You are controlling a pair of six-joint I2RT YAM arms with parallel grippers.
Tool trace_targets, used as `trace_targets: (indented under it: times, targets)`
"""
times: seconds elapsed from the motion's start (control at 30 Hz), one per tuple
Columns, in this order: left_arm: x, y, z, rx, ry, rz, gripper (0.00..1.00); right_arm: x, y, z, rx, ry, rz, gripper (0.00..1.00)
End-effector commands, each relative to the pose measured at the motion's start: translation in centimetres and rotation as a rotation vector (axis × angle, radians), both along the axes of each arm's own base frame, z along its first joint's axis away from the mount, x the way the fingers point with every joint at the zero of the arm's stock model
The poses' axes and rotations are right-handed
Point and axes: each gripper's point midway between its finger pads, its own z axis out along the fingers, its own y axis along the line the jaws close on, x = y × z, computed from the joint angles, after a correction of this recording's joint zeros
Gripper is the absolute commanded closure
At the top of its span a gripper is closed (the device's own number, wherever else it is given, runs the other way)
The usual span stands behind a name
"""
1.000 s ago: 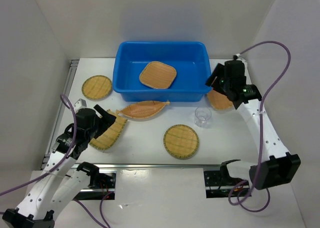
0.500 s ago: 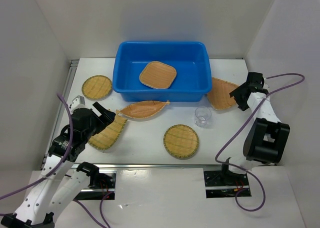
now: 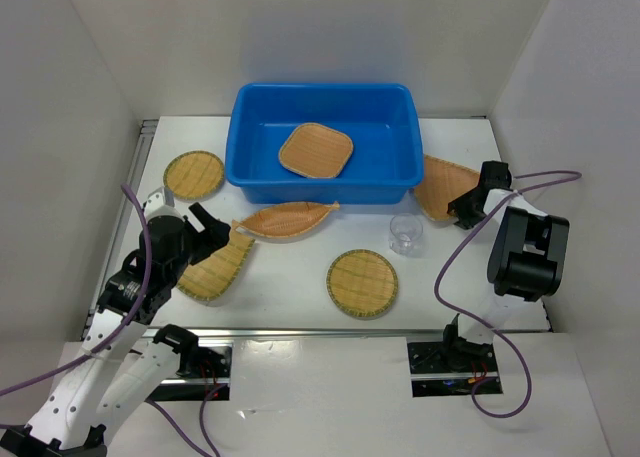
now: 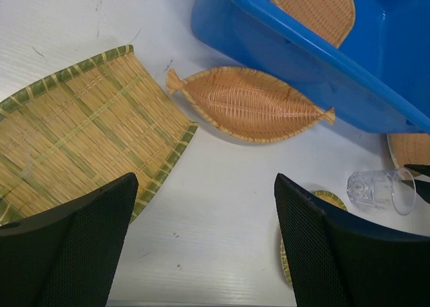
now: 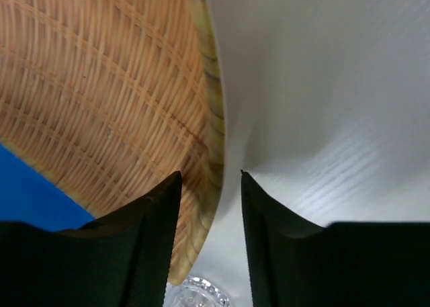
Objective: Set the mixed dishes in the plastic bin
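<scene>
The blue plastic bin (image 3: 324, 182) stands at the back centre with a rounded-square bamboo tray (image 3: 315, 149) in it. A tan tray (image 3: 440, 185) lies right of the bin. My right gripper (image 3: 463, 211) is low at its near edge. In the right wrist view, my right gripper (image 5: 211, 176) is open narrowly, its jaws on either side of the tray's rim (image 5: 213, 129). My left gripper (image 3: 212, 233) is open and empty above a rounded-square tray (image 3: 218, 267). The leaf-shaped tray (image 3: 286, 219) and the clear cup (image 3: 405, 233) lie in front of the bin.
A round tray (image 3: 193, 174) lies left of the bin and another (image 3: 362, 282) near the front centre. In the left wrist view, the square tray (image 4: 74, 139), leaf tray (image 4: 250, 105), bin wall (image 4: 295, 52) and cup (image 4: 380, 190) show. White walls enclose the table.
My right arm folded back from beside the bin's right corner and dropped its gripper to the right tray's edge. My left gripper shifted slightly.
</scene>
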Motion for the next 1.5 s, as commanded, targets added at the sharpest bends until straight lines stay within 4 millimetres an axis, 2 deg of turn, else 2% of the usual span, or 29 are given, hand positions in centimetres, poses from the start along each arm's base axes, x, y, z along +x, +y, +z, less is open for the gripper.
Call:
trace_targets:
  times: [0.0,0.17,0.23,0.27,0.3,0.33,0.37,0.4,0.5,0.53,0.63,0.67,0.7,0.8,0.9,1.0,1.03,1.13,1.17,1.2,1.23,1.3,1.33,1.37,1.4,1.43,1.47]
  targets:
    - [0.8,-0.1,1.7,0.005,-0.065,-0.006,0.1,1.5,-0.1,0.0,-0.013,-0.079,-0.005,0.56]
    - [0.8,-0.3,1.9,-0.002,-0.072,-0.014,0.1,1.9,-0.2,-0.7,-0.01,-0.106,-0.021,0.62]
    - [0.8,-0.3,1.9,-0.002,-0.072,-0.014,0.1,1.5,0.1,-1.5,0.006,-0.103,-0.026,0.75]
    - [0.9,-0.5,1.7,-0.003,-0.062,-0.022,0.1,1.9,0.0,-1.5,0.0,-0.123,-0.026,0.81]
    - [0.9,-0.5,1.7,-0.003,-0.062,-0.022,0.1,2.3,-0.1,-0.9,0.0,-0.147,-0.035,0.94]
    - [1.0,-0.5,1.5,0.0,-0.054,-0.022,0.1,1.9,0.1,-1.1,0.005,-0.15,-0.043,0.99]
    - [1.2,-0.6,2.1,-0.006,-0.071,-0.022,0.1,2.2,0.0,-0.6,-0.001,-0.171,-0.043,1.0]
    - [1.2,-0.8,1.9,-0.007,-0.061,-0.03,0.1,2.2,0.0,-0.3,-0.004,-0.184,-0.043,1.0]
    - [1.2,-0.8,1.9,-0.007,-0.061,-0.03,0.1,2.3,-1.0,3.1,-0.07,-0.267,-0.073,1.0]
    - [1.3,-0.8,1.6,-0.004,-0.051,-0.03,0.1,2.5,-1.5,5.7,-0.103,-0.329,-0.086,1.0]
    - [1.6,-0.9,2.0,0.001,-0.06,-0.034,0.1,1.4,-2.9,8.6,-0.19,-0.361,-0.14,1.0]
    - [1.6,-0.9,2.0,0.002,-0.06,-0.034,0.1,1.3,-3.2,11.0,-0.221,-0.413,-0.144,1.0]
    - [1.6,-0.9,2.0,0.002,-0.06,-0.034,0.1,0.9,-3.5,11.8,-0.249,-0.42,-0.152,1.0]
    - [1.8,-0.9,2.4,0.006,-0.071,-0.038,0.1,0.4,-4.2,16.4,-0.305,-0.501,-0.183,1.0]
    - [2.0,-1.0,2.6,0.006,-0.071,-0.038,0.1,0.1,-4.0,20.4,-0.325,-0.599,-0.179,1.0]
    - [2.1,-1.2,2.8,-0.001,-0.078,-0.046,0.1,1.7,-2.5,24.3,-0.288,-0.715,-0.092,1.0]
    - [2.1,-1.2,2.8,-0.001,-0.078,-0.046,0.1,2.4,-1.0,26.6,-0.259,-0.778,-0.045,1.0]
    - [2.1,-1.5,3.0,-0.012,-0.084,-0.063,0.1,4.1,1.4,31.8,-0.293,-0.897,-0.007,1.0]
    - [2.0,-1.5,2.6,-0.009,-0.076,-0.063,0.1,4.8,3.8,32.7,-0.278,-0.917,0.055,1.0]
    - [2.0,-1.5,2.6,-0.009,-0.076,-0.063,0.1,5.5,5.0,33.7,-0.262,-0.944,0.088,1.0]
    - [2.0,-1.5,2.6,-0.009,-0.076,-0.063,0.1,7.3,6.1,34.4,-0.244,-0.948,0.14,1.0]
    - [2.0,-1.5,2.6,-0.009,-0.076,-0.063,0.1,9.2,10.9,33.9,-0.144,-0.94,0.333,1.0]
    - [2.0,-1.5,2.6,-0.009,-0.076,-0.063,0.1,10.0,12.7,35.0,-0.119,-0.947,0.398,1.0]
    - [2.0,-1.5,2.6,-0.009,-0.076,-0.063,0.1,12.1,14.5,31.7,-0.078,-0.872,0.462,1.0]
    - [1.9,-1.5,2.8,-0.012,-0.084,-0.063,0.1,12.5,17.9,30.5,-0.017,-0.847,0.57,1.0]
    - [1.9,-1.5,2.4,-0.009,-0.076,-0.063,0.1,13.1,19.6,30.8,0.008,-0.833,0.623,1.0]
    - [1.9,-1.5,2.4,-0.009,-0.076,-0.063,0.1,14.8,21.4,26.7,0.042,-0.743,0.669,1.0]
